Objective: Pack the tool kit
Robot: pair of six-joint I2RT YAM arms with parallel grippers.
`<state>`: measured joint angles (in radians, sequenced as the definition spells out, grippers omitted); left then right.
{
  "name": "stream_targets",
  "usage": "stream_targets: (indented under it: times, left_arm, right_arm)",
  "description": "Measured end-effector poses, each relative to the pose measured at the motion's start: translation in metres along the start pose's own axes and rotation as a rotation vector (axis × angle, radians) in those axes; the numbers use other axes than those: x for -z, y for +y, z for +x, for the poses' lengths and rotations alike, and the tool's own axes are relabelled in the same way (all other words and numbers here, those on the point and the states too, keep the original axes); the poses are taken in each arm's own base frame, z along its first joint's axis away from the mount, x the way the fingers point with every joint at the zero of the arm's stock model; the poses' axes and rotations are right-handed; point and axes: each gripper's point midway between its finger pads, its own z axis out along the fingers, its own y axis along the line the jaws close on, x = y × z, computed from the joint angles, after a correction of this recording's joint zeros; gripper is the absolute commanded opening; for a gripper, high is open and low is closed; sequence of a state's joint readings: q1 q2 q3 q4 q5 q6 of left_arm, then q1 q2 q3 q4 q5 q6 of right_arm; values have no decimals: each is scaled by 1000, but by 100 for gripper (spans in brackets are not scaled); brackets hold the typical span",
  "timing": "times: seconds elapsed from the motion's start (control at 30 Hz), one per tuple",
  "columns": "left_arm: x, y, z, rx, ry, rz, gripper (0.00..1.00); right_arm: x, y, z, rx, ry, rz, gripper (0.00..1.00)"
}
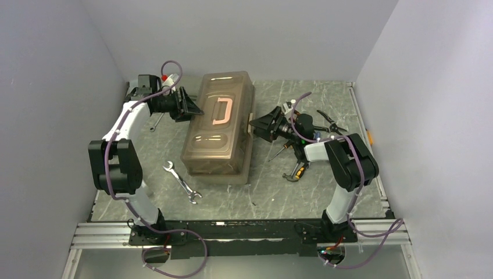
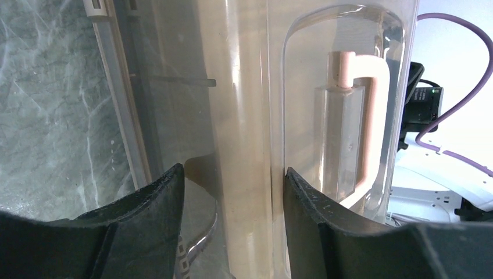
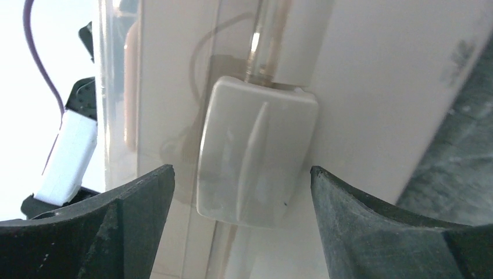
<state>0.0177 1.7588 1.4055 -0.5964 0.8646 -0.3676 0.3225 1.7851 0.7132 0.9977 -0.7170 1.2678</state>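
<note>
The tan-brown toolbox (image 1: 224, 128) lies in the middle of the table with its smoky lid down and its pink handle (image 1: 223, 110) flat on top. My left gripper (image 1: 195, 110) is at the box's left side. In the left wrist view the left gripper (image 2: 232, 171) stands open astride a cream ridge of the lid (image 2: 250, 116), with the pink handle (image 2: 378, 116) just beyond. My right gripper (image 1: 254, 127) faces the box's right side. In the right wrist view the right gripper (image 3: 241, 170) is open around the white latch (image 3: 256, 157), with a gap on both sides.
A steel wrench (image 1: 182, 181) lies on the table left of the box, and a smaller one (image 1: 156, 121) sits under the left arm. Pliers (image 1: 328, 122), a screwdriver (image 1: 278, 152) and a black-orange tool (image 1: 296, 172) lie around the right arm.
</note>
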Motion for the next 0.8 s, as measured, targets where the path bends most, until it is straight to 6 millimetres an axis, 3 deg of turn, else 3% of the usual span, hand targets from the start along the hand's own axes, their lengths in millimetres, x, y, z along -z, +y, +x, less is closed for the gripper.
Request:
stream_targets:
  times: [0.2,0.5,0.8]
  left_arm:
    - [3,6,-1,32,14,6,25]
    - [12,17,-4,99,22,22,25]
    - [16,22,-8,111,11,25,26]
  right_arm:
    - [-10,11,-3,0,9,-79,78]
    - [-20,14,-9,-50,4,-142,52]
    - [-25,14,-8,-98,10,-161,40]
